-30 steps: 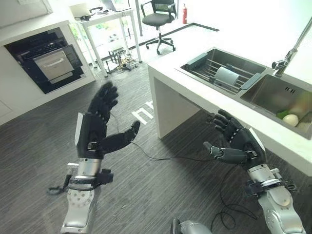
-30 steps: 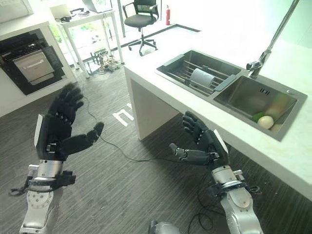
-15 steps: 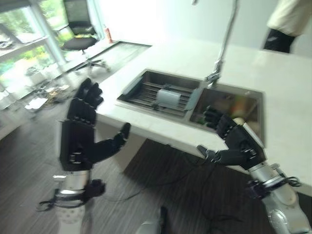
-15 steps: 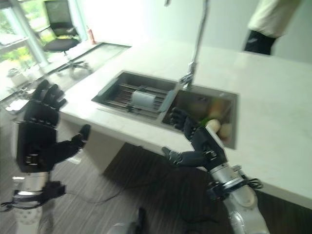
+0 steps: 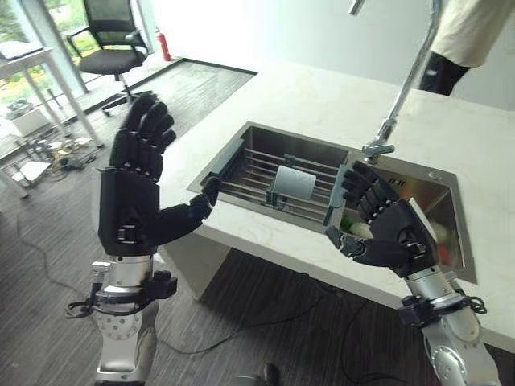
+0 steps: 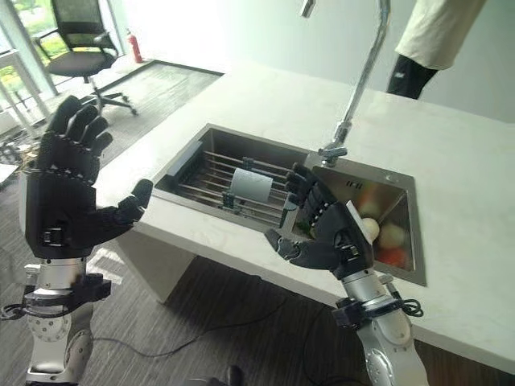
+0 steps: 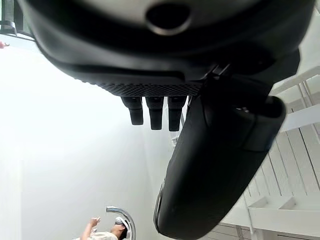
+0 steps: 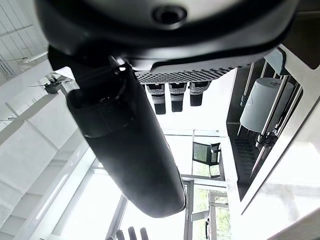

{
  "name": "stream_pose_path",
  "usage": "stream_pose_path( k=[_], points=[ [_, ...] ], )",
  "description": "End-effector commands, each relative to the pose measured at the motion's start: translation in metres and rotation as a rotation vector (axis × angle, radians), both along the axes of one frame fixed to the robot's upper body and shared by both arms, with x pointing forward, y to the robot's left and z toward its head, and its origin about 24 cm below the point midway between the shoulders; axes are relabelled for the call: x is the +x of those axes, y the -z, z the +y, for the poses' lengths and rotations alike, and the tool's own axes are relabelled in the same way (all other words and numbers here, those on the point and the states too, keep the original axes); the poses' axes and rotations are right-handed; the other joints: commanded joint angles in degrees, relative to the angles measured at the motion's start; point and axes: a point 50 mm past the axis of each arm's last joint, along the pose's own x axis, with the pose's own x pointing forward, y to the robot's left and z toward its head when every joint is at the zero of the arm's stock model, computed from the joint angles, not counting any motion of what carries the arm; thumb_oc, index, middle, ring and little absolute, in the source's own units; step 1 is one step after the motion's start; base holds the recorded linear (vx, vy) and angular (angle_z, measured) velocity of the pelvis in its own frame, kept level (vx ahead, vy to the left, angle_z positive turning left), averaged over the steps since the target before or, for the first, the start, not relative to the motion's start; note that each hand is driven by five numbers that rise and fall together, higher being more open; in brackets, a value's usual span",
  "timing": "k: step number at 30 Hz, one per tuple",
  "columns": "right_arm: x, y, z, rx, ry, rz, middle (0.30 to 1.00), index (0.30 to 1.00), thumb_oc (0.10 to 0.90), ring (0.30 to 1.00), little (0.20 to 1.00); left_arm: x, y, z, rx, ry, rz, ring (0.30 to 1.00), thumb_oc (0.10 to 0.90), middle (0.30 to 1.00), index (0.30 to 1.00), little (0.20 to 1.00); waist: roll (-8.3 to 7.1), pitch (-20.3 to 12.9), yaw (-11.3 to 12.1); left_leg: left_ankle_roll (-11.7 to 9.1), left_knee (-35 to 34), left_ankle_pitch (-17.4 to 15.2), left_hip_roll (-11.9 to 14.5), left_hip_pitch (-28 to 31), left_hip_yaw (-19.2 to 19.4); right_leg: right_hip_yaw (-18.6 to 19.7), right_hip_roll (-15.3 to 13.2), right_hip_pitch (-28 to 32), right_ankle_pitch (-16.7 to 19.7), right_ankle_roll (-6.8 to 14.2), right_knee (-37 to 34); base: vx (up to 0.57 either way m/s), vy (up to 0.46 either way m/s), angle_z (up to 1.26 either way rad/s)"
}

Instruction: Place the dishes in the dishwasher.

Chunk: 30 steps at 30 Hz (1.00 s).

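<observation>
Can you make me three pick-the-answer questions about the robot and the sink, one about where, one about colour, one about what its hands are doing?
1. Where is the pale cup?
A on the floor
B on the rack in the sink
C in a hand

2. What colour is the counter?
A white
B red
C black

3. What are the left hand and right hand doing?
A gripping a plate
B making fists
C open, holding nothing

Answers: B, the cup lies on the rack's bars; A, the top is white; C, both hands' fingers are spread with nothing in them.
</observation>
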Motion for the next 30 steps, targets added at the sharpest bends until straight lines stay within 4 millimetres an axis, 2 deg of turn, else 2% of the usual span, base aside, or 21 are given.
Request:
stream_pose_path(
  k=[1, 4, 13, 14, 16, 17, 18, 19, 20, 21, 22, 23, 26, 28, 30],
  points=[
    [0.009, -0.048, -0.009, 0.08, 0.009, -0.262, 0.9, 0.9, 0.8, 0.9, 0.9, -0.015, -0.032, -0.008, 0.072, 0.049, -0.203, 0.9, 0.8, 0.9, 0.9, 0.9, -2.02, -1.1, 0.9, -4.9, 8.2, -6.8, 1.9, -0.4, -4.6, 0.9, -0.5, -1.6, 12.6, 1.9, -10.1, 0.12, -0.152, -0.32],
    [0.011, -0.048, -0.006, 0.094, -0.003, -0.265, 0.9, 0.9, 0.8, 0.9, 0.9, -0.018, -0.03, -0.01, 0.092, 0.034, -0.202, 0.9, 0.8, 0.9, 0.9, 0.9, -2.39, -1.1, 0.1, -4.3, 8.2, -9.3, 1.4, 2.1, -3.1, 1.5, -0.8, -5.3, 15.2, 2.6, -10.1, 0.19, -0.221, -0.72],
    [0.009, -0.042, -0.01, 0.102, 0.081, -0.25, 0.9, 0.9, 0.8, 0.9, 0.9, -0.015, -0.024, -0.011, -0.018, 0.092, -0.151, 0.9, 0.8, 0.9, 0.9, 0.9, -2.42, -3.0, -1.0, -5.1, 8.2, -10.4, 1.4, 5.2, -1.2, 3.6, 0.5, -3.7, 12.5, 0.9, -10.1, 0.19, -0.251, 0.15],
    [0.008, -0.042, -0.013, 0.102, 0.094, -0.249, 0.9, 0.9, 0.8, 0.9, 0.9, -0.015, -0.023, -0.012, -0.015, 0.093, -0.149, 0.9, 0.8, 0.9, 0.9, 0.9, -2.35, -3.0, -1.2, -5.6, 8.2, -9.5, 1.5, 6.0, -0.5, 3.6, 0.4, -3.4, 12.1, 0.6, -10.1, 0.13, -0.17, -0.08],
    [0.008, -0.042, -0.016, 0.1, 0.121, -0.25, 0.9, 0.9, 0.8, 0.9, 0.9, -0.015, -0.022, -0.013, -0.005, 0.106, -0.146, 0.9, 0.8, 0.9, 0.9, 0.9, -2.7, -2.6, -1.3, -6.9, 8.2, -4.5, 1.4, 7.5, 0.6, 3.5, -0.3, -2.8, 11.6, -0.2, -10.1, 0.12, -0.156, 0.05],
    [0.008, -0.042, -0.017, 0.101, 0.125, -0.251, 0.9, 0.9, 0.8, 0.9, 0.9, -0.015, -0.022, -0.013, -0.005, 0.111, -0.146, 0.9, 0.8, 0.9, 0.9, 0.9, -2.98, -2.3, -1.3, -7.1, 8.2, -3.7, 1.2, 7.9, 0.8, 3.5, -0.7, -2.6, 11.6, -0.4, -10.1, 0.07, -0.101, 0.18],
    [0.007, -0.041, -0.018, 0.095, 0.13, -0.254, 0.9, 0.9, 0.8, 0.9, 0.9, -0.015, -0.022, -0.013, -0.014, 0.114, -0.147, 0.9, 0.8, 0.9, 0.9, 0.9, -2.99, -1.8, -1.3, -8.2, 10.8, -1.1, 1.5, 7.6, 1.3, 3.4, -1.3, -2.2, 11.4, -0.9, -10.1, 0.07, -0.05, 0.23],
    [0.008, -0.042, -0.018, 0.082, 0.145, -0.258, 0.9, 0.9, 0.8, 0.9, 0.9, -0.017, -0.022, -0.012, -0.04, 0.121, -0.16, 0.9, 0.8, 0.9, 0.9, 0.9, -2.89, -0.8, -1.4, -9.1, 13.5, 0.8, 3.6, 4.9, 1.5, 3.5, -1.6, -1.3, 11.2, -1.4, -10.1, 0.11, 0.052, 0.11],
    [0.01, -0.043, -0.018, 0.079, 0.147, -0.255, 0.9, 0.9, 0.8, 0.9, 0.9, -0.017, -0.022, -0.011, -0.054, 0.121, -0.164, 0.9, 0.8, 0.9, 0.9, 0.9, -2.67, -0.8, -1.4, -8.8, 9.3, 0.3, 5.1, 5.3, 1.3, 4.5, -1.6, -1.0, 10.8, -1.1, -10.1, 0.09, 0.16, 0.07],
    [0.011, -0.043, -0.018, 0.075, 0.144, -0.252, 0.9, 0.9, 0.8, 0.9, 0.9, -0.018, -0.022, -0.009, -0.06, 0.117, -0.165, 0.9, 0.8, 0.9, 0.9, 0.9, -2.08, -0.8, -1.5, -8.7, 8.2, -1.2, 6.3, 4.4, 0.5, 5.0, -1.1, -0.9, 10.5, -0.8, -10.1, 0.12, 0.354, -0.06],
    [0.01, -0.044, -0.02, 0.062, 0.133, -0.249, 0.9, 0.9, 0.8, 0.9, 0.9, -0.022, -0.023, -0.007, -0.068, 0.102, -0.173, 0.9, 0.8, 0.9, 0.9, 0.9, -0.45, -1.2, -1.7, -9.7, 8.2, -3.7, 10.1, 0.8, -2.9, 6.4, 0.1, -0.9, 9.7, -0.4, -10.1, 0.11, 0.49, -0.12],
    [0.01, -0.045, -0.022, 0.048, 0.129, -0.255, 0.9, 0.9, 0.8, 0.9, 0.9, -0.023, -0.024, -0.006, -0.079, 0.095, -0.186, 0.9, 0.8, 0.9, 0.9, 0.9, 0.22, -1.4, -1.5, -11.2, 8.2, -1.9, 12.3, -2.4, -6.6, 7.9, 0.4, -0.4, 8.6, -0.3, -10.1, 0.1, 0.466, 0.05],
    [0.011, -0.049, -0.022, 0.042, 0.119, -0.26, 0.9, 0.9, 0.8, 0.9, 0.9, -0.024, -0.024, -0.007, -0.093, 0.072, -0.21, 0.9, 0.8, 0.9, 0.9, 0.9, 0.9, -1.2, -1.1, -11.8, 8.2, -1.4, 12.8, -4.3, -9.2, 8.8, -0.4, 0.1, 7.9, 0.1, -10.1, 0.05, 0.382, -0.25],
    [0.012, -0.05, -0.023, 0.029, 0.122, -0.262, 0.9, 0.9, 0.8, 0.9, 0.9, -0.024, -0.026, -0.005, -0.112, 0.056, -0.236, 0.9, 0.8, 0.9, 0.9, 0.9, 1.26, -1.3, -1.6, -12.0, 8.2, -3.2, 13.6, -3.4, -7.2, 7.7, -2.5, -0.4, 8.2, 0.9, -10.1, 0.02, 0.462, -0.93],
    [0.01, -0.048, -0.025, 0.033, 0.13, -0.255, 0.9, 0.9, 0.8, 0.9, 0.9, -0.023, -0.028, -0.004, -0.12, 0.054, -0.233, 0.9, 0.8, 0.9, 0.9, 0.9, 1.51, -1.4, -2.0, -12.1, 8.2, -4.2, 13.3, -2.7, -6.0, 6.8, -4.2, -0.4, 8.7, 2.0, -10.1, 0.04, 0.446, -0.62]
  ],
)
